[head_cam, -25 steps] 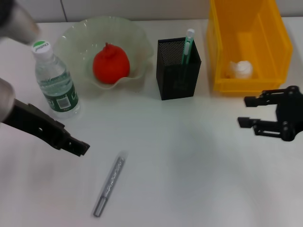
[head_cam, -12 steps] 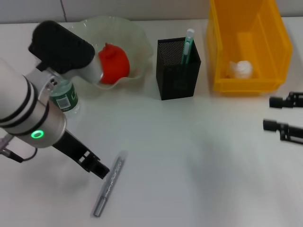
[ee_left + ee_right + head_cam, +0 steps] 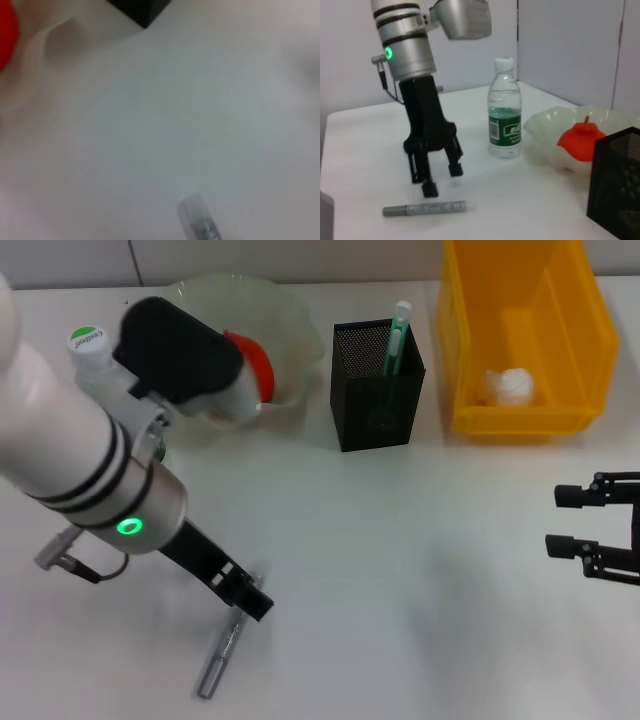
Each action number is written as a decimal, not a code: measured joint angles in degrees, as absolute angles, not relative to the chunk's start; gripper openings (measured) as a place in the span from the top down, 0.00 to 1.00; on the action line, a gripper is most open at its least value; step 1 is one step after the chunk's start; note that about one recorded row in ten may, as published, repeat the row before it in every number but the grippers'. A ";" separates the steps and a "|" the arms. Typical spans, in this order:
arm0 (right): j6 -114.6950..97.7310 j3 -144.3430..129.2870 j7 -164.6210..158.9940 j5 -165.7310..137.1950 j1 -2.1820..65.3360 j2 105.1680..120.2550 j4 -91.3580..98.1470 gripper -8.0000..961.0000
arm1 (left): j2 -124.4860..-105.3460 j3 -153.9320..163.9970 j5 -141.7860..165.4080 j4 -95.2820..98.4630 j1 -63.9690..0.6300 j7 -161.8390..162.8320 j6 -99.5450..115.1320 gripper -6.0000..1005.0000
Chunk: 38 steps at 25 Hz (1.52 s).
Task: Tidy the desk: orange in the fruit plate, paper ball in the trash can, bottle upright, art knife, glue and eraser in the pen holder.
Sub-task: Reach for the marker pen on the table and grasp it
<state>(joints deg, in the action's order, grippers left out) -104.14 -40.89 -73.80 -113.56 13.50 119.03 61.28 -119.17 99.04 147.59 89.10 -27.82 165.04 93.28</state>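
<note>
On the left of the surface (image 3: 400, 570), left gripper (image 3: 245, 598) hangs over the knife (image 3: 220, 660), fingers (image 3: 430, 189) spread, holding nothing; pen holder (image 3: 376, 385) mid-back; right gripper (image 3: 565, 521) far right, fingers parted, empty.

Glittery silver art knife (image 3: 222, 655), clear plastic bottle (image 3: 505, 111), black wire-mesh pen holder (image 3: 376, 386).

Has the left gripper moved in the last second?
Yes. The left gripper has travelled away from the bottle, toward the robot, and now stands over the art knife.
</note>
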 joint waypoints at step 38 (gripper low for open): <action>-103.44 -38.45 -74.86 -113.11 15.01 119.17 59.94 0.45 | -119.18 108.24 151.71 80.82 -32.69 164.97 87.64 0.34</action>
<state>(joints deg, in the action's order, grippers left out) -103.44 -38.45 -74.86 -113.11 15.01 119.17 59.94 -119.18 108.24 151.71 80.82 -32.69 164.97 87.64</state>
